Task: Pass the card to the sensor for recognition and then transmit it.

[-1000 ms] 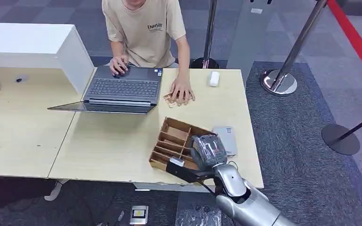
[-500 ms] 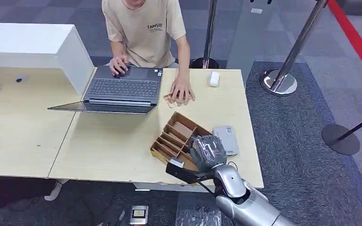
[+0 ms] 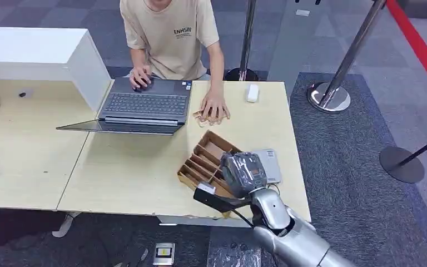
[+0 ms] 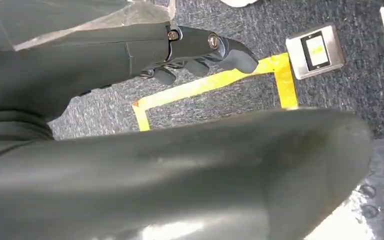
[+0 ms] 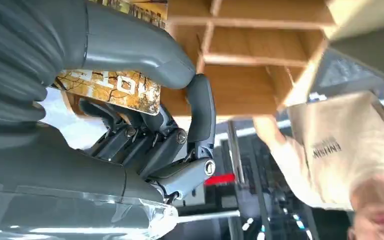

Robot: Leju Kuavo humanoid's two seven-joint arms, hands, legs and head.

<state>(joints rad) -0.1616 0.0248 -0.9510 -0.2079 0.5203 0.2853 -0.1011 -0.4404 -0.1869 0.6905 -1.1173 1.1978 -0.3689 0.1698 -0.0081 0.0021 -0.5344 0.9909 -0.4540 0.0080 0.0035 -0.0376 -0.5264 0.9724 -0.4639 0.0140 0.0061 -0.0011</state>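
Pale wooden table [image 3: 133,172], laptop [image 3: 144,105] open on it at the far side, a person [image 3: 169,33] seated behind with one hand on the trackpad and the other flat on the tabletop. Near the front edge, brown divided tray [image 3: 203,161] set at an angle, several narrow compartments; those visible from the head view bare, the nearest ones hidden by the right hand [image 3: 246,173]. Grey sensor [image 3: 269,164] flat on the table just beside the tray, partly covered by that hand. Small white object [image 3: 252,92] at the far edge. From the right wrist view: same tray's compartments [image 5: 250,45] close up, right hand [image 5: 145,125] clamped on the card [image 5: 112,90], thumb over one face and dark fingers [image 5: 200,115] curled under. Card thin, yellow-brown printed picture with white lettering, edge-on to the tray. From the left wrist view: left hand [image 4: 195,50] hanging above carpet with yellow tape, fingers loosely bent, holding nothing, apart.
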